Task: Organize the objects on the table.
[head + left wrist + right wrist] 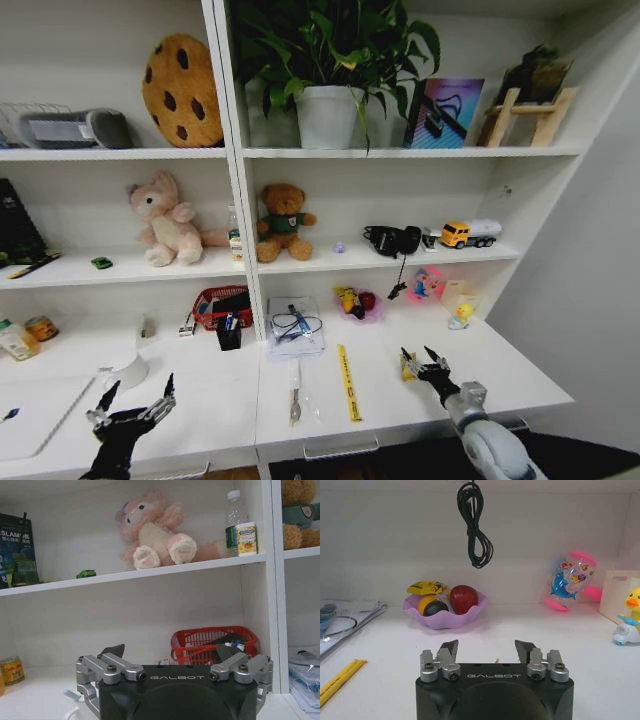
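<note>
Tiny green toy car (pixel 101 263) parked on the middle shelf (pixel 130 268), left of the pink plush toy (pixel 163 220), long axis along the shelf edge; front end too small to tell. Pens possibly in the black cup (pixel 229 335) by the red basket (pixel 222 305), colours hard to make out. Left gripper (pixel 131 410) well above the white table (pixel 420 385), fingers spread, empty. Right gripper (pixel 424 358) above the table's right part, fingers apart, holding nothing.

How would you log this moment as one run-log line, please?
left gripper: open, over desk, empty | right gripper: open, empty | green toy car: on shelf
</note>
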Motion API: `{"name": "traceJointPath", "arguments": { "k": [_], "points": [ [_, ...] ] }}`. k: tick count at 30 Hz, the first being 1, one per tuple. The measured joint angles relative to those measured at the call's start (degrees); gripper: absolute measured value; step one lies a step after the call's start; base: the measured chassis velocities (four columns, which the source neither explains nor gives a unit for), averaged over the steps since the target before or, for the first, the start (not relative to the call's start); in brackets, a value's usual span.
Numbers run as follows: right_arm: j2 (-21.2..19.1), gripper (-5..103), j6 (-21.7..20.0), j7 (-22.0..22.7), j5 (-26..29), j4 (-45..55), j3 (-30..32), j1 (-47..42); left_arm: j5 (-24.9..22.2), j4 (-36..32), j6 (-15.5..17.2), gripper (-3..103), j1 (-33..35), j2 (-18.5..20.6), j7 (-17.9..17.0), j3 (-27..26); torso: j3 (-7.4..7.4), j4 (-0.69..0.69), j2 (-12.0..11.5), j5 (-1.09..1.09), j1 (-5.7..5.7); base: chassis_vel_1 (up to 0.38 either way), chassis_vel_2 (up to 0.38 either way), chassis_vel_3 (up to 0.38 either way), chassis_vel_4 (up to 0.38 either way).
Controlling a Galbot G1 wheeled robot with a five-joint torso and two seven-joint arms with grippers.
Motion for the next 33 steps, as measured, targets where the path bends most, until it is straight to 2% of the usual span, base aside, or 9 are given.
{"name": "traceJointPath", "arguments": {
  "k": [1, 3, 9, 10, 13, 14, 17, 31, 33],
  "points": [
    [0.2, 57, -0.2, 0.5, -0.2, 0.0, -0.1, 0.1, 0.0, 0.0, 0.0, 100, 0.0, 0.0, 0.0, 0.0, 0.0, 0.0, 0.0, 0.01, 0.0, 0.0, 0.0, 0.0, 0.0],
    [0.3, 57, -0.3, 0.7, -0.4, -0.1, -0.2, 0.1, 0.0, 0.0, 0.0, 100, 0.0, 0.0, 0.0, 0.0, 0.0, 0.0, 0.0, 0.01, 0.0, 0.0, 0.0, 0.0, 0.0],
    [0.6, 30, -0.9, 1.4, -0.5, -0.1, -0.3, -0.4, 0.0, 0.0, 0.0, 100, 0.0, 0.0, 0.0, 0.0, 0.0, 0.0, 0.0, 0.01, 0.0, 0.0, 0.0, 0.0, 0.0],
    [0.6, 30, -0.9, 1.4, -0.5, -0.1, -0.3, -0.4, 0.0, 0.0, 0.0, 100, 0.0, 0.0, 0.0, 0.0, 0.0, 0.0, 0.0, 0.01, 0.0, 0.0, 0.0, 0.0, 0.0],
    [0.5, 14, -1.2, 1.7, -0.5, 0.0, -0.3, -0.6, 0.0, 0.0, 0.0, 100, 0.0, 0.0, 0.0, 0.0, 0.0, 0.0, 0.0, 0.01, 0.0, 0.0, 0.0, 0.0, 0.0],
    [0.5, 14, -1.2, 1.7, -0.5, 0.0, -0.3, -0.6, 0.0, 0.0, 0.0, 100, 0.0, 0.0, 0.0, 0.0, 0.0, 0.0, 0.0, 0.01, 0.0, 0.0, 0.0, 0.0, 0.0],
    [0.6, 2, -0.8, 1.8, -0.4, 0.0, -0.1, -0.6, 0.0, 0.0, 0.0, 100, 0.0, 0.0, 0.0, 0.0, 0.0, 0.0, 0.0, 0.02, 0.0, 0.0, 0.0, 0.0, 0.0],
    [-0.9, -2, -0.1, 1.5, 0.1, 4.5, 3.5, -3.1, 0.0, 0.0, 0.0, 100, 0.0, 0.0, 0.0, 0.0, 0.0, 0.03, 0.0, 0.01, 0.0, 0.0, 0.0, 0.0, 0.0],
    [-0.9, 3, -0.1, 1.5, -0.2, 5.3, 4.2, -4.6, 0.0, 0.0, 0.0, 100, 0.0, 0.0, 0.0, 0.0, 0.0, 0.01, 0.0, 0.01, 0.0, 0.0, 0.0, 0.0, 0.0]
  ]
}}
